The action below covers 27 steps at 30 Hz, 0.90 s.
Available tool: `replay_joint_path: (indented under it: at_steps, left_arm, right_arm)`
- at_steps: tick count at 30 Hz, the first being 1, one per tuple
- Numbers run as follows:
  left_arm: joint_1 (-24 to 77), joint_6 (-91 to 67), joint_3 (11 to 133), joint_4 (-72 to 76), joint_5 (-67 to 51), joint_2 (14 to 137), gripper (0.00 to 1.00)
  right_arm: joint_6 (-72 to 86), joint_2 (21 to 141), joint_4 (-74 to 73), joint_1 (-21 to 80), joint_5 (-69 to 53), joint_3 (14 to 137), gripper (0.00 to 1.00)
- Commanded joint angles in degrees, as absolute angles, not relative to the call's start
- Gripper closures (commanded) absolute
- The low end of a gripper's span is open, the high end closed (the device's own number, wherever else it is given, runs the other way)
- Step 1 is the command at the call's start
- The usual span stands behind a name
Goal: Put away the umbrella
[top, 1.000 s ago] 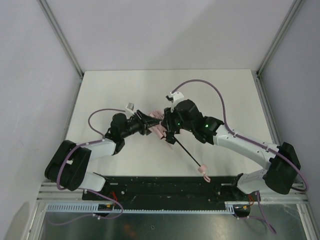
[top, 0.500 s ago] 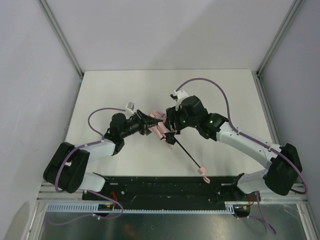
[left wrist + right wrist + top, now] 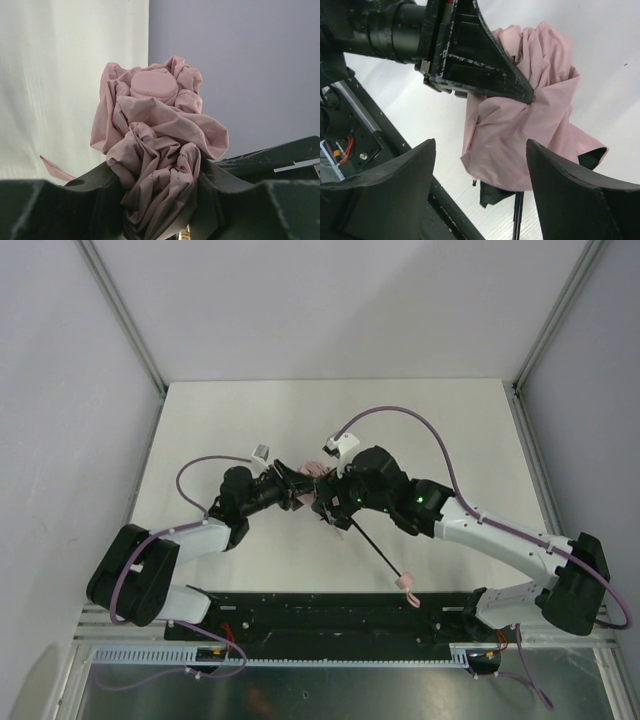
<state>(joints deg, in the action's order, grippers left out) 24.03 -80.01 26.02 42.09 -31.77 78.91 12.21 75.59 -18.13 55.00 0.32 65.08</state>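
The umbrella (image 3: 318, 502) is held up over mid-table, its pale pink fabric bunched together. Its thin black shaft (image 3: 375, 550) runs toward the near edge and ends in a small pink handle (image 3: 407, 587). My left gripper (image 3: 298, 488) is shut on the crumpled canopy (image 3: 160, 140), with fabric squeezed between both fingers and the round pink cap (image 3: 153, 85) at the top. My right gripper (image 3: 481, 145) stands open just above the fabric's lower edge (image 3: 520, 125), a finger on either side, apart from it. One left finger (image 3: 485, 70) presses into the canopy. A dark flap and the shaft (image 3: 518, 215) show below.
The white table (image 3: 450, 430) is walled by grey panels on three sides. A black rail (image 3: 330, 615) carrying the arm bases runs along the near edge, just below the umbrella's handle. Purple cables loop over both arms.
My right gripper has opened wide and let go of the umbrella, and its wrist has shifted slightly toward the near edge over the fabric. The left gripper keeps its hold and has not moved.
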Motion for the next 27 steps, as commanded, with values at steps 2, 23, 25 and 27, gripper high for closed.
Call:
replay_joint_path:
  at_steps: [2,23,25,27]
  left_arm:
    - [24.69,-80.48,27.79,46.05,-33.74,75.92,1.0]
    - [24.87,-75.93,27.51,56.81,-38.45,71.0,1.0]
    - [24.92,-76.64,27.31,58.81,-38.86,70.97,1.0]
    - [24.88,-77.56,27.07,60.34,-39.14,71.29,1.0]
  right_arm:
    - [12.21,79.16,-16.74,54.3,3.31,68.24,0.43]
    - [24.0,84.52,-2.79,33.49,-41.58,63.94,1.0]
    - [27.51,84.76,1.96,31.82,-44.34,62.17,1.0]
    - [29.4,84.63,4.05,30.98,-45.1,61.11,1.0]
